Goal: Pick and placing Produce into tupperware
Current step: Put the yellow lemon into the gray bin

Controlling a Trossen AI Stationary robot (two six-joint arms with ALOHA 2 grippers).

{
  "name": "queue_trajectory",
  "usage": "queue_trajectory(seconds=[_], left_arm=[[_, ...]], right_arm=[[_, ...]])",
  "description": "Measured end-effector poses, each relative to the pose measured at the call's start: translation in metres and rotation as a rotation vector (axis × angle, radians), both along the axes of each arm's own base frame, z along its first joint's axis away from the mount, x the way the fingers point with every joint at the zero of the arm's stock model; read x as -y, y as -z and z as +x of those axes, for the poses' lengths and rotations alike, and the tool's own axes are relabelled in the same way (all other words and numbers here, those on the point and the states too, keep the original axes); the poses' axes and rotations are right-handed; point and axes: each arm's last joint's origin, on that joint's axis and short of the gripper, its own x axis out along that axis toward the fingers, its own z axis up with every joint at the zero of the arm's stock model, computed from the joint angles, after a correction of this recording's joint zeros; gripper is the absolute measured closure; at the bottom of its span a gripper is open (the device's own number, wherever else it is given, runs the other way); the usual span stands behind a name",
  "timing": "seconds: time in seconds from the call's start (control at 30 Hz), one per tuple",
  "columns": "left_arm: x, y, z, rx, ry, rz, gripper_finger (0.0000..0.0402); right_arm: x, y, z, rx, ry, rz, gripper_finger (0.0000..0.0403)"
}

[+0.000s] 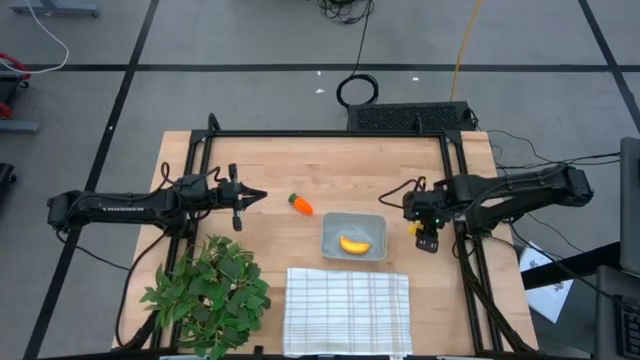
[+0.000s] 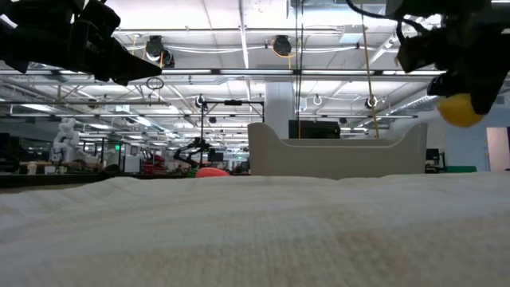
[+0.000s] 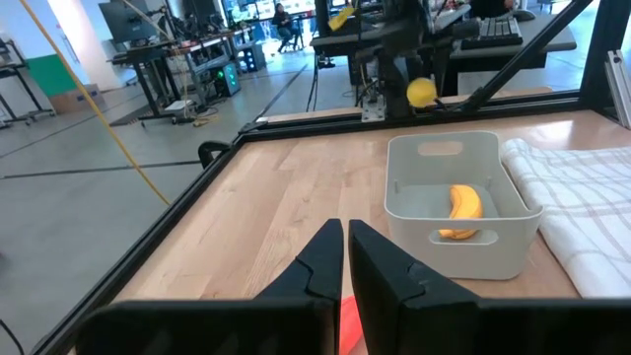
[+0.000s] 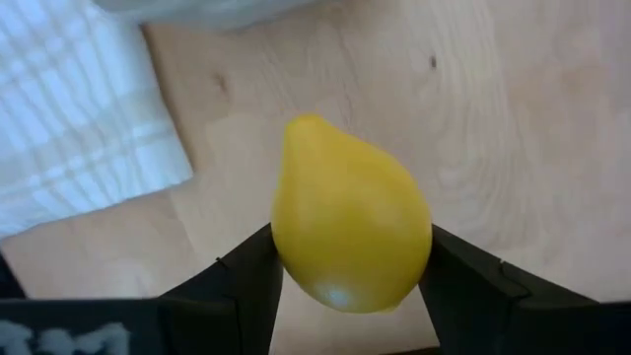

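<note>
The yellow lemon point(image 4: 350, 227) sits between the fingers of my right gripper point(image 1: 418, 229), above the table just right of the tupperware point(image 1: 354, 237). The low view shows the lemon point(image 2: 458, 109) well above the table. The grey tupperware holds the curved yellow banana point(image 1: 353, 244), which lies on its floor. The orange carrot point(image 1: 300, 204) lies on the wood left of the tupperware. My left gripper point(image 1: 250, 197) is shut, hovering just left of the carrot and pointing at it. My right gripper pinches the lemon between its two fingers, one finger point(image 4: 242, 286) on each side of its rounded body point(image 4: 296, 247). The fingers come from above, pointing down. The lemon is lifted clear of the table, its pointed end point(image 4: 301, 123) facing away from the wrist.
A white checked cloth point(image 1: 347, 298) lies at the near edge, just in front of the tupperware. A leafy green plant point(image 1: 210, 290) stands at the near left corner. A black frame point(image 1: 330, 133) borders the table. Bare wood lies between the carrot and the far edge.
</note>
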Motion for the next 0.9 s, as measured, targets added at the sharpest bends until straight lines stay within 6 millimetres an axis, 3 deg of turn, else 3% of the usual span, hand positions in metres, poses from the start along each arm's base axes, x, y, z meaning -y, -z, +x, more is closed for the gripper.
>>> queue_trajectory(seconds=[0.23, 0.43, 0.9], left_arm=[[0.000, 0.000, 0.000, 0.000, 0.000, 0.000, 0.0376], [0.000, 0.000, 0.000, 0.000, 0.000, 0.000, 0.0376], [0.000, 0.000, 0.000, 0.000, 0.000, 0.001, 0.0376]], right_arm=[[0.003, -0.030, 0.010, 0.037, -0.039, -0.008, 0.0208], [0.008, -0.051, 0.031, 0.087, -0.063, -0.021, 0.0207], [0.026, -0.052, 0.092, 0.062, -0.192, -0.048, 0.0207]])
